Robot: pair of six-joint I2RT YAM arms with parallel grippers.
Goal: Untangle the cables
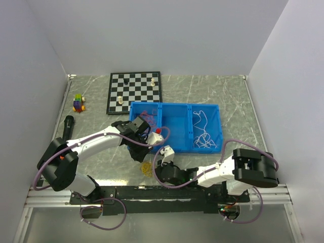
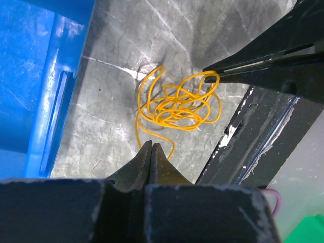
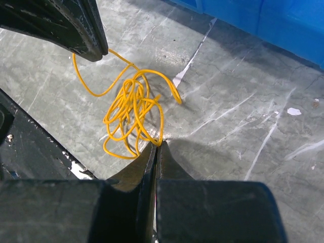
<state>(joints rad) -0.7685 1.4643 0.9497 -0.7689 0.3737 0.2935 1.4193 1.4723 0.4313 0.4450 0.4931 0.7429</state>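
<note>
Grey veined table (image 1: pixel 233 106): a stone-look top that carries everything in the scene, walled in white on three sides.
Black cylinder (image 1: pixel 68 124): lies near the left wall, its length running front to back.
Toy blocks (image 1: pixel 78 103): a small multicoloured stack just behind the cylinder.
Chessboard (image 1: pixel 134 92): sits at the back left with a few black and white pieces on it. Its near right corner is at the back wall of the blue tray (image 1: pixel 174 127), near the left divider.
Left gripper (image 2: pixel 151 148): reaches down in front of the tray's left end with its jaws pressed together. A strand of the yellow-orange cable (image 1: pixel 147 168) passes beneath the tips and is not pinched there, and the right wrist view shows the same.
Yellow-orange cable: a loose knot of loops on the bare table, just in front of the tray's near left corner. It lies between the two grippers and outside every compartment.
Red cable (image 1: pixel 149 115): bunched in the tray's left compartment, close to its back wall.
Right gripper (image 3: pixel 156 147): comes in low from the right, jaws closed to a sliver on a loop at the far side of the tangle from the left gripper.
Blue tray: plastic, split into three compartments, at the centre of the table.
White cables (image 1: pixel 202 132): thin squiggles spread across the tray's right compartment, well apart from the yellow-orange tangle.
</note>
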